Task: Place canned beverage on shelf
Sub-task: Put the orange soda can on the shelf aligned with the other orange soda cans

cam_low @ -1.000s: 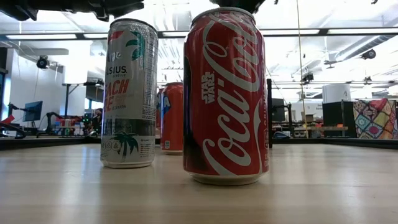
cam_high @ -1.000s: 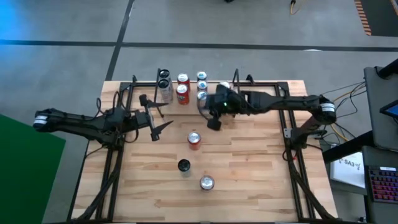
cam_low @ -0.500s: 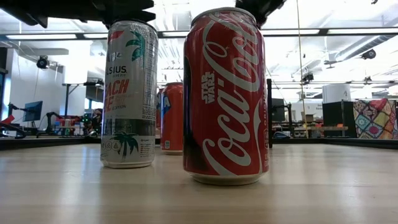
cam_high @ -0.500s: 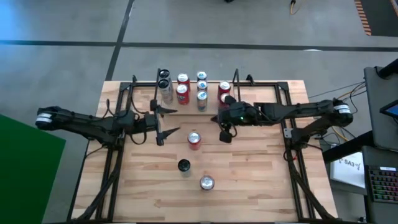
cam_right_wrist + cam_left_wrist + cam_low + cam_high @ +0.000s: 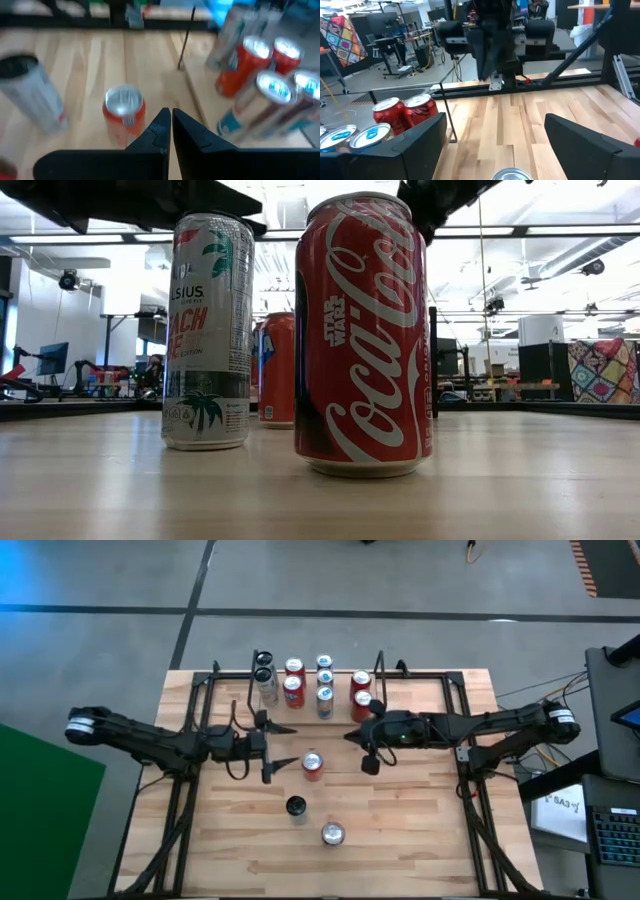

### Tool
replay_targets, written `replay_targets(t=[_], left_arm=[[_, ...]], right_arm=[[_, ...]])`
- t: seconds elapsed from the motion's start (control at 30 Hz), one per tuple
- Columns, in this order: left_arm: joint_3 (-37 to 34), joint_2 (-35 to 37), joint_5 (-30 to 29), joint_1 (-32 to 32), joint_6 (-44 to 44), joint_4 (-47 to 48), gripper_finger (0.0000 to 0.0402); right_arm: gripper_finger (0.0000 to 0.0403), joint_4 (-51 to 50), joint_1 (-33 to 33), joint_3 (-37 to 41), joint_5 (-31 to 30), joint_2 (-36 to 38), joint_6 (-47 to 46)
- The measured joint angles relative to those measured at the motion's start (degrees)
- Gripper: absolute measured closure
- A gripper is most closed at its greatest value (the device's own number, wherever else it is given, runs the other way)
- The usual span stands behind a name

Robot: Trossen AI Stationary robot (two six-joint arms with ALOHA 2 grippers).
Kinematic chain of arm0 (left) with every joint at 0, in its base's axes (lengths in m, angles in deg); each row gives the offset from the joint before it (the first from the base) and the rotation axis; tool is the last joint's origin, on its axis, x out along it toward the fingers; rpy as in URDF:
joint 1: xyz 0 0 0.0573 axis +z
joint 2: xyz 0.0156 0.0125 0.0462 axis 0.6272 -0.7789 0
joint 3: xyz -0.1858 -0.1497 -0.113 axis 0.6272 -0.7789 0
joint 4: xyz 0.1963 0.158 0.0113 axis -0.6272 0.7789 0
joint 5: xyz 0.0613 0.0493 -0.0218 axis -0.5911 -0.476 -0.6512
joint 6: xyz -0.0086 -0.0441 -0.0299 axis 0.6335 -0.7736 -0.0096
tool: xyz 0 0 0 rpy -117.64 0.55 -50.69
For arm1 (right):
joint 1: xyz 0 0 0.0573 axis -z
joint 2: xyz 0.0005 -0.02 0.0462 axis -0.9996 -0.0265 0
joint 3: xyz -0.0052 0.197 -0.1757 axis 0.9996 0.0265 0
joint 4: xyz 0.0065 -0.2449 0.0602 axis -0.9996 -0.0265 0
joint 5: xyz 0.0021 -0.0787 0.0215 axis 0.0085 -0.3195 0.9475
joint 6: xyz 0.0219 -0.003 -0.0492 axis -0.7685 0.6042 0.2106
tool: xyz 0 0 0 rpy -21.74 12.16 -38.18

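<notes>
My right gripper (image 5: 369,762) is pulling back from the shelf (image 5: 318,680), where it was a second ago, and my left gripper (image 5: 276,748) is coming down toward the middle, still high above the table. My right fingers are pressed together and are carrying nothing. My left fingers (image 5: 580,142) are spread wide, also empty.

The red can (image 5: 313,765) is standing upright on the table, just beyond my left fingertips, but well below them, with its long axis vertical. In my left wrist view only its silver top (image 5: 512,174) is showing, low between the two fingers. My right fingertips are near it too, from the opposite side, and my right wrist view is showing that same can (image 5: 124,111) ahead of the closed tips. I am judging the left arm to be the nearer and the one lined up, since its jaws are open and are facing toward the can from higher up. The coming move depends on running those fingers down and forward until they are standing either side of the can.

Counting cans: three are loose on the table, namely the red one, a dark-topped can (image 5: 295,806) and a silver-topped can (image 5: 332,834), the last two farther from my fingers. On the shelf I am counting nine, in three pairs and a row of three.
</notes>
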Motion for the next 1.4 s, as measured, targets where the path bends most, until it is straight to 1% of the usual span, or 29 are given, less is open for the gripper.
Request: replay_targets(t=[0.07,0.33,0.57,0.8,1.4], left_arm=[[0.4,-1.1,0.0,-0.1,0.0,-0.3,0.008],[0.1,-5.0,0.0,-0.2,-0.2,0.6,0.008],[0.1,-8.6,0.0,-0.2,-0.2,0.4,0.008],[0.1,-10.6,0.0,-0.2,-0.1,-0.8,0.008],[0.1,-11.2,-0.5,-0.2,1.3,-1.6,0.0078]], right_arm=[[0.0394,3.8,0.0,0.4,0.0,0.3,0.4],[0.0394,12.5,0.0,0.9,0.0,0.4,4.9],[0.0394,12.7,0.0,1.2,0.0,0.3,4.0],[0.0394,12.6,0.0,2.4,0.1,0.3,3.5],[0.0394,12.5,0.0,2.5,0.0,0.3,3.5]])
